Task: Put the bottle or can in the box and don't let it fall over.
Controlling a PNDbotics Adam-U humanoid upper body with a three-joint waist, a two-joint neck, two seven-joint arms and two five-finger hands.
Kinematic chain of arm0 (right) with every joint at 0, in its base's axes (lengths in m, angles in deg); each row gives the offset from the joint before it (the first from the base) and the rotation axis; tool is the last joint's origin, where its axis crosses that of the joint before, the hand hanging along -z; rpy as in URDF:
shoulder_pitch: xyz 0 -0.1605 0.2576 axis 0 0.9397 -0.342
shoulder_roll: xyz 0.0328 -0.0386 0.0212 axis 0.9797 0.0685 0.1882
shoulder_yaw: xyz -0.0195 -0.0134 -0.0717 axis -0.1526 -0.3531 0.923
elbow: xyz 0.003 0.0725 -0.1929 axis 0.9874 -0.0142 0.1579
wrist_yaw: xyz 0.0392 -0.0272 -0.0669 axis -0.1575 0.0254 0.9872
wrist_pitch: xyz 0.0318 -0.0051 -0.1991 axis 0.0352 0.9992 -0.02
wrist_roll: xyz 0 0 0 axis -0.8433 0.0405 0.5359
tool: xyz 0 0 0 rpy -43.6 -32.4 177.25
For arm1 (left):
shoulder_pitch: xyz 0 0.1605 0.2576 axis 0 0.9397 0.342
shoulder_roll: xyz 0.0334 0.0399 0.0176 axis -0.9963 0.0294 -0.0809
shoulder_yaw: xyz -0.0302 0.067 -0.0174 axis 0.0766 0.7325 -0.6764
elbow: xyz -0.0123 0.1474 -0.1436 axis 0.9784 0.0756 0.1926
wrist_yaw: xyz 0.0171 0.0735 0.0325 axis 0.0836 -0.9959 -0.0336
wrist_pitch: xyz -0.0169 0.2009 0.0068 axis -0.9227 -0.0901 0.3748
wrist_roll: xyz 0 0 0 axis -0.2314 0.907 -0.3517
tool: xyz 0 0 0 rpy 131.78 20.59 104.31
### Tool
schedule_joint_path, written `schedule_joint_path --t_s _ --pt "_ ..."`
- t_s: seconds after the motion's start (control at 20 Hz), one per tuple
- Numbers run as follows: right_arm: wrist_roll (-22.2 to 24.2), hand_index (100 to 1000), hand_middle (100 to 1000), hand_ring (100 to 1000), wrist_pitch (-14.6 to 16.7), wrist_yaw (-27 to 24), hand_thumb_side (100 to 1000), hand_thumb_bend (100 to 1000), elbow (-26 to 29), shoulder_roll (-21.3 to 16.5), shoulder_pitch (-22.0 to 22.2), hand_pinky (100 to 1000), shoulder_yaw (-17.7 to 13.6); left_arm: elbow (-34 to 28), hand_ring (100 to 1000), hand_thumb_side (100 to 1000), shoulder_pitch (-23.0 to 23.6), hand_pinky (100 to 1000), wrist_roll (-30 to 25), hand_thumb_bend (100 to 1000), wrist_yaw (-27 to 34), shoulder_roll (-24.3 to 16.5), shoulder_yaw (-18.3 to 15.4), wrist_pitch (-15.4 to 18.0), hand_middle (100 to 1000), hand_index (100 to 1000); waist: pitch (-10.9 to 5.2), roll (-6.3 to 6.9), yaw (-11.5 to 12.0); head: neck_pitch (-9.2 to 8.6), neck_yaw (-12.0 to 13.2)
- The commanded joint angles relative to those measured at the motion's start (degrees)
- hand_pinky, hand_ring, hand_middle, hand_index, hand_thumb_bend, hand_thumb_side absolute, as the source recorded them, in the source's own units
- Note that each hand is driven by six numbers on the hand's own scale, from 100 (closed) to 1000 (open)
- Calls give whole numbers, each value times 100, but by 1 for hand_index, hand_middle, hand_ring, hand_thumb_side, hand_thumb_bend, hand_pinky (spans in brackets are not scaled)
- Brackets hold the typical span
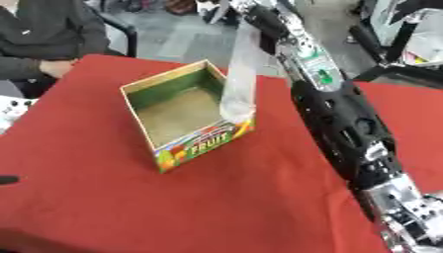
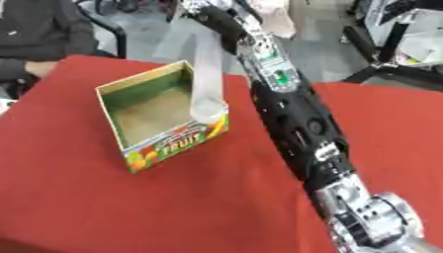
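A tall clear bottle (image 1: 240, 79) hangs slightly tilted over the right side of an open cardboard box (image 1: 195, 143). The box has "FRUIT" printed on its front and green inner walls, and stands on the red table (image 1: 104, 207). The bottle's bottom is at the box's right wall near the front corner, about level with the rim. My right hand (image 1: 245, 11) is at the top of the view, shut on the bottle's upper end, and its black and silver arm runs down to the lower right. A small dark tip (image 1: 5, 180) at the left edge may be my left hand.
A white object (image 1: 12, 112) lies off the table's left edge. Chairs and dark stands (image 1: 389, 44) are on the floor beyond the far edge. Bare red cloth spreads in front of and left of the box.
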Motion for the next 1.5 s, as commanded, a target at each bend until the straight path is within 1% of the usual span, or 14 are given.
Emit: schedule_joint_path --t_s 0.05,0.25,0.45,0.55,0.6,0.65,0.7,0.75,0.8,0.85,0.9,1.0,1.25,1.5 --pt "66 410 612 783 110 -271 470 100 141 -111 -204 649 -25 -22 100 934 -219 683 -120 150 61 -124 78 -6 1000 978 -32 -4 140 -159 -278" --pt "289 416 633 811 35 -573 470 100 182 -252 -13 656 -10 7 100 937 -409 683 -213 153 114 -79 139 -49 1000 978 42 -89 332 -283 -455" --pt "411 429 677 848 -157 -758 470 100 200 -278 262 663 -35 23 100 942 -483 683 -248 150 111 -51 148 -79 1000 978 114 -135 364 -366 -520" --pt "465 518 771 898 -199 -706 448 100 154 -248 344 685 -49 32 100 924 -490 683 -261 134 76 -45 147 -73 1000 978 142 -140 352 -386 -532" --pt "499 518 771 898 -189 -660 470 100 130 -239 370 685 -57 39 100 919 -489 683 -268 130 52 -44 145 -61 1000 978 151 -140 345 -390 -535" --pt "537 682 869 956 -155 -607 470 100 110 -239 387 714 -66 50 100 916 -484 683 -276 119 20 -44 144 -49 1000 978 159 -139 336 -385 -537" --pt "572 705 882 965 -98 -544 470 100 93 -243 396 719 -76 65 100 916 -479 682 -282 119 -10 -43 144 -37 1000 978 164 -137 327 -381 -538" --pt "629 878 1000 1000 -25 -455 529 100 90 -258 394 776 -72 79 100 920 -475 682 -285 112 -32 -43 146 -30 1000 978 166 -134 320 -378 -541" --pt "715 919 1000 1000 66 -329 523 100 94 -275 389 797 -64 90 100 923 -472 682 -283 114 -43 -43 148 -25 1000 978 166 -131 315 -377 -540" --pt "822 1000 1000 1000 184 -152 552 100 109 -302 373 896 -53 98 100 926 -470 682 -278 115 -48 -44 147 -23 1000 978 164 -128 311 -374 -546" --pt "932 1000 1000 1000 332 84 567 100 119 -328 359 962 -52 104 100 924 -468 682 -272 115 -49 -45 147 -23 1000 978 163 -126 308 -377 -552" --pt "1054 1000 1000 1000 655 595 575 100 119 -371 340 1000 -87 112 100 927 -466 682 -264 118 -49 -49 143 -25 1000 978 158 -126 302 -381 -557" --pt "911 1000 1000 1000 1189 1706 607 100 62 -465 294 1000 -171 129 100 938 -455 683 -264 133 -46 -60 136 -32 1000 980 131 -136 283 -378 -577" --pt "771 1000 1000 1000 1321 2587 659 100 -208 -523 296 1000 -217 147 100 942 -445 684 -261 134 -56 -71 128 -44 1000 980 112 -138 259 -381 -582"
